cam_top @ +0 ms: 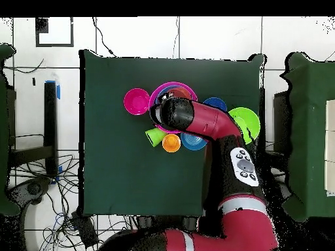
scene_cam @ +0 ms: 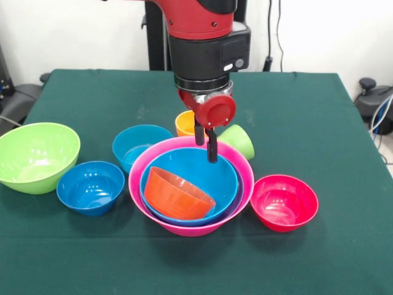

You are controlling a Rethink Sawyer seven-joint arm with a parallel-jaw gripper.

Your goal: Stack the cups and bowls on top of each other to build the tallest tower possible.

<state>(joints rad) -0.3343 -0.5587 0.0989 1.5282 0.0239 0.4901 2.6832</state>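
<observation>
The tower's big pink bowl point(scene_cam: 184, 230) stands at the table's middle. Nested in it are a purple bowl point(scene_cam: 241, 195), of which only the rim shows, and a sky blue bowl point(scene_cam: 216, 172). An orange bowl point(scene_cam: 178, 193) lies tilted inside the blue one. My gripper point(scene_cam: 206, 145) hangs open and empty just above the pink bowl's far rim. The orange cup point(scene_cam: 183, 123) stands upright behind it. The lime green cup point(scene_cam: 239, 141) lies on its side against the pink bowl's far right. In the overhead view the arm point(cam_top: 196, 121) hides the gripper and most of the pink bowl point(cam_top: 171, 85).
A large lime green bowl point(scene_cam: 37, 157) sits at the left, with a dark blue bowl point(scene_cam: 91, 187) beside it. A teal bowl point(scene_cam: 141, 146) sits left of the tower. A red-pink bowl point(scene_cam: 284, 201) sits at the right.
</observation>
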